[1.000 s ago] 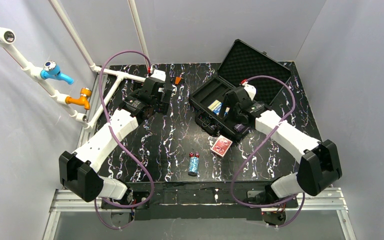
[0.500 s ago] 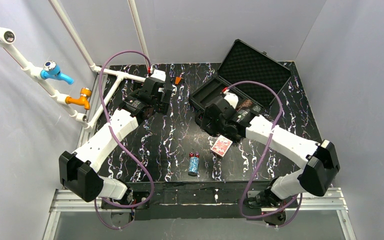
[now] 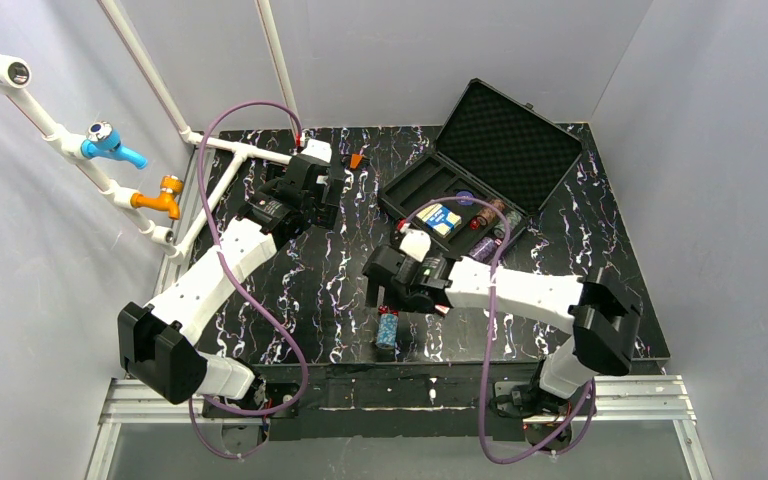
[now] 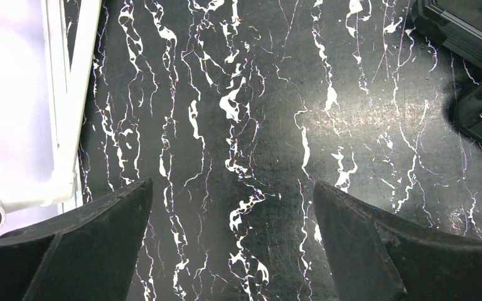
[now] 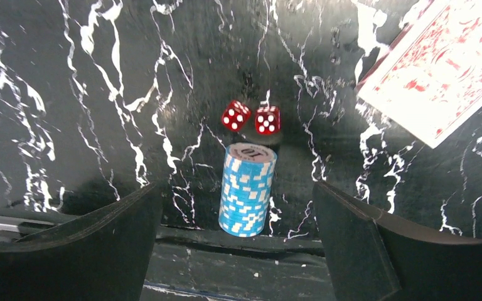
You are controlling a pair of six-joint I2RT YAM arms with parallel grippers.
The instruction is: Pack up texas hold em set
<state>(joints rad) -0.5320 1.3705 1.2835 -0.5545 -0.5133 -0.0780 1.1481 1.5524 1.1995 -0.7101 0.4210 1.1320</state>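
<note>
Black marbled table point(image 3: 340, 290) is bearing a black hard case point(image 3: 500, 140), lying open at far right, its foam lid raised and a blue card deck point(image 3: 443, 218) inside. Left gripper point(image 4: 231, 185) is hovering over bare tabletop, jaws wide apart, empty. Right gripper point(image 5: 235, 188) is hovering, jaws wide apart, over the blue chip stack. Red card deck point(image 5: 439, 75) is lying flat. Blue chip stack point(image 5: 246, 191) is lying on its side. Two red dice point(image 5: 267, 119) are sitting just beyond its end.

two red dice point(image 5: 267, 119), one blue chip stack point(image 5: 246, 191), one red card deck point(image 5: 442, 69), one blue card deck point(image 3: 443, 218), one open black case point(image 3: 505, 140).
</note>
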